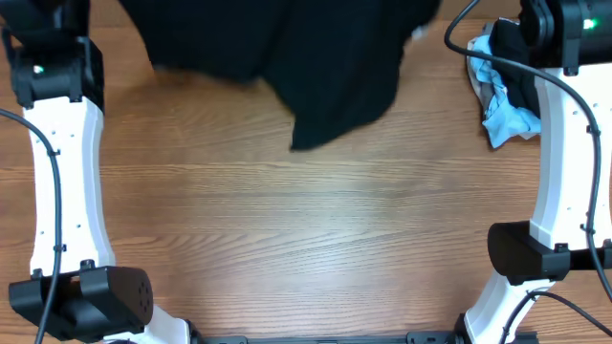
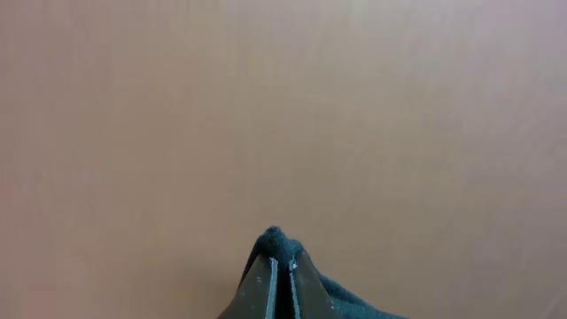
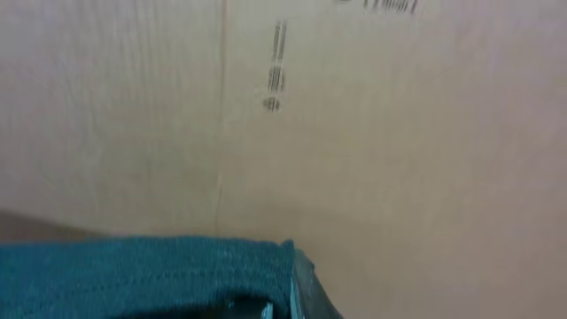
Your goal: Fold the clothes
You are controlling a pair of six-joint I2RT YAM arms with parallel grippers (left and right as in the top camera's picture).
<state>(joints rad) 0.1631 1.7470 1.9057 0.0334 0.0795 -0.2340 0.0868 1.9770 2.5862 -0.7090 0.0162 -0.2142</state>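
A large dark garment (image 1: 316,67) hangs over the far edge of the wooden table (image 1: 287,229), with one corner trailing down toward the middle. Both grippers are beyond the top edge of the overhead view. In the left wrist view my left gripper (image 2: 282,266) is shut on a pinched fold of the dark fabric (image 2: 273,236), which pokes out past the fingertips. In the right wrist view my right gripper (image 3: 297,297) grips an edge of the same garment (image 3: 142,275), which looks teal there and stretches away to the left.
A heap of other clothes, light blue and dark (image 1: 502,96), lies at the far right beside the right arm (image 1: 564,143). The left arm (image 1: 62,172) runs along the left edge. A cardboard surface with print (image 3: 275,71) fills the right wrist view.
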